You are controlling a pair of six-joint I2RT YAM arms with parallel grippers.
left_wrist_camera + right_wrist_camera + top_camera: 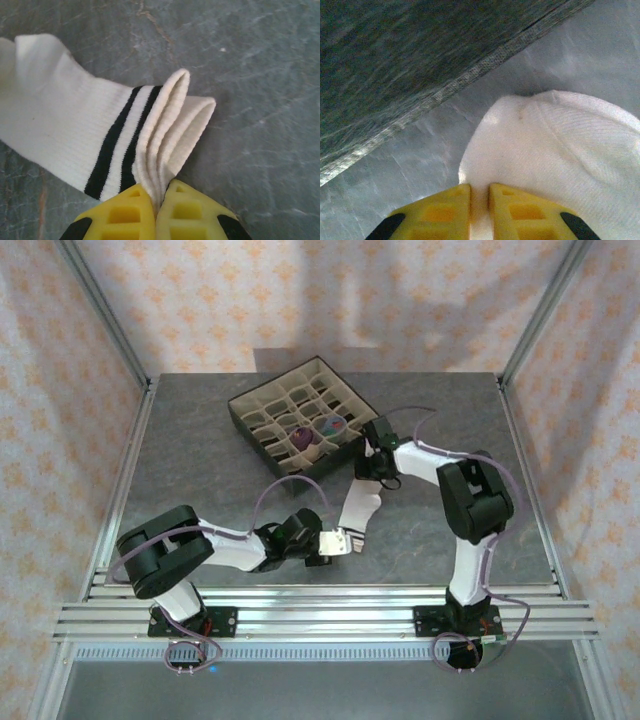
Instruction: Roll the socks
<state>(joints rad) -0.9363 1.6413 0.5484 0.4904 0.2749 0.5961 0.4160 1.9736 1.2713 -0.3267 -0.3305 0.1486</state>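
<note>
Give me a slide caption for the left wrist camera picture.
Left tool pinching the black-striped cuff of a white sock on the grey table.

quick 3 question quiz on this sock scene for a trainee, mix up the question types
1. True or false: the left gripper is pinching the white sock at its striped cuff end.
2. What is between the fingers of the right gripper?
A) the plain rounded end of the same white sock
B) a purple sock
C) nothing
3. What colour are the two stripes near the cuff?

Key: 1 true; 2 A; 3 black
</note>
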